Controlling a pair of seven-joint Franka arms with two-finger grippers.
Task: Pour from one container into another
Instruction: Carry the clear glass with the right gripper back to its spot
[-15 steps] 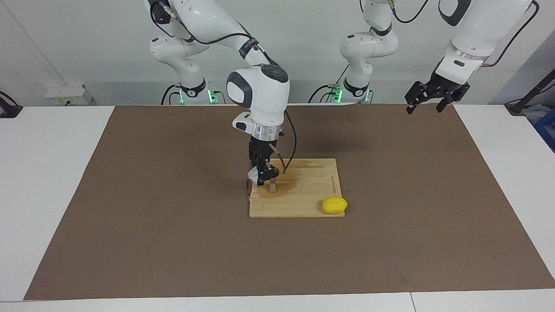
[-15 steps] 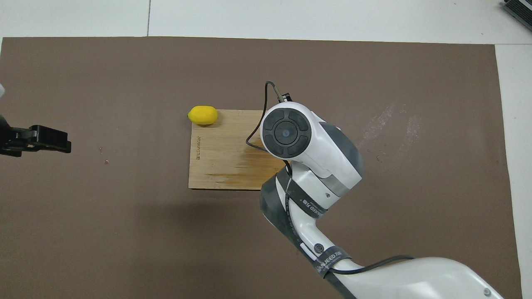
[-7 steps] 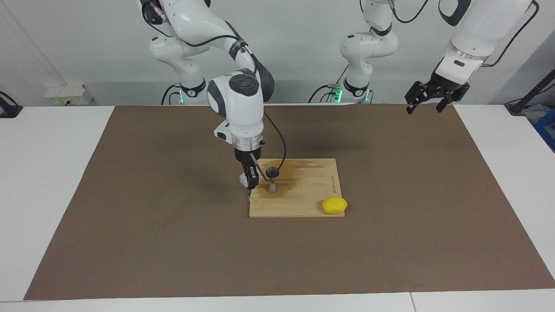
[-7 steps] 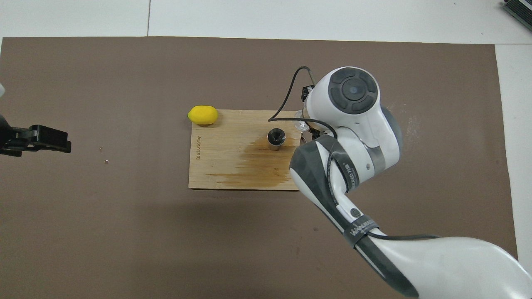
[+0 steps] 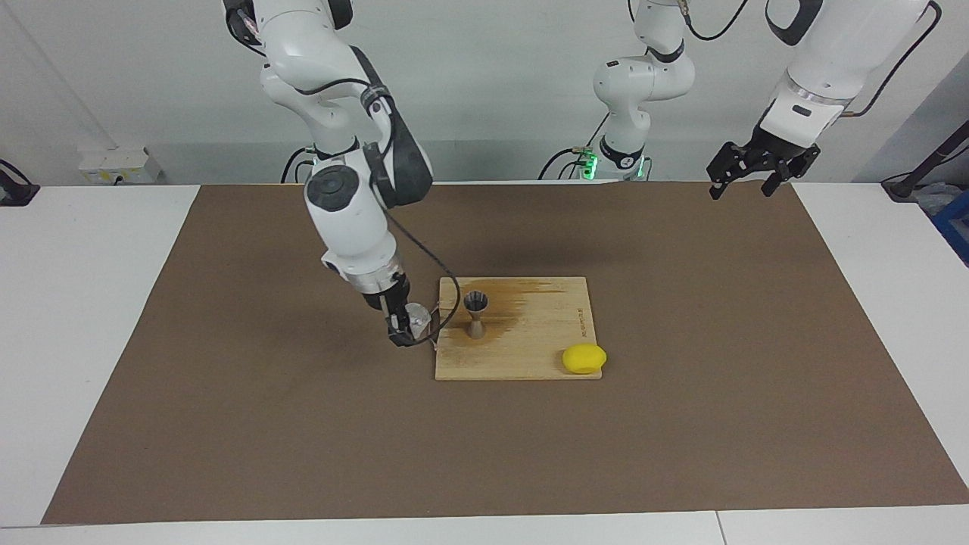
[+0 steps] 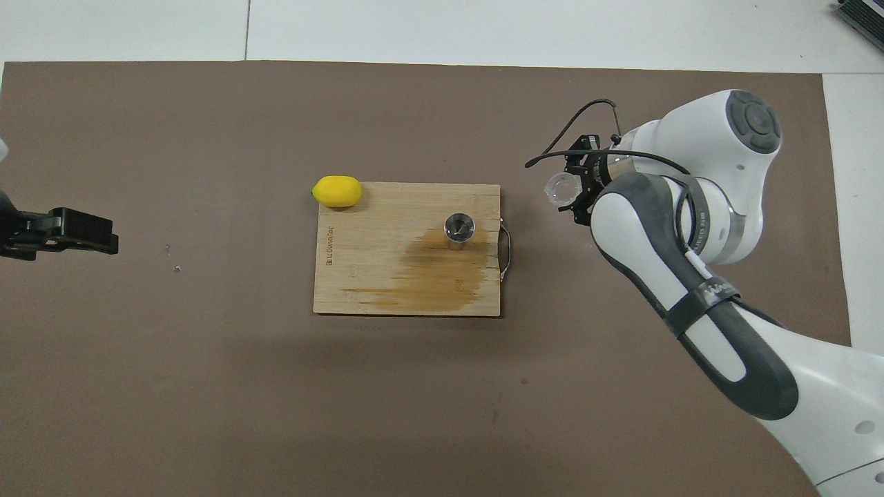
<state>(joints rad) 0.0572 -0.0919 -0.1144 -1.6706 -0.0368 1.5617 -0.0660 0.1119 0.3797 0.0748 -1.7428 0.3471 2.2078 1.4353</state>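
The small clear cup (image 5: 418, 319) is held in my right gripper (image 5: 403, 327), which is shut on it. It hangs low over the brown mat, just off the wooden board's handle end, toward the right arm's end of the table. From overhead the cup (image 6: 561, 188) shows its round mouth beside the right gripper (image 6: 573, 190). The metal hourglass jigger (image 5: 475, 314) stands upright on the board, and the jigger (image 6: 458, 230) sits at the edge of a dark wet stain. My left gripper (image 5: 761, 170) waits open, raised over the left arm's end of the mat, in line with the board.
The wooden board (image 5: 530, 356) lies mid-table on the brown mat, with a metal handle (image 6: 507, 248) at the end toward the right arm. A yellow lemon-like lump (image 5: 584, 358) rests at the board's corner farthest from the robots. The left gripper (image 6: 69, 231) shows at the overhead view's edge.
My right arm has swung off from above the jigger toward its own end of the table, carrying the cup off the board. The jigger and wet stain are uncovered. The left arm has not moved.
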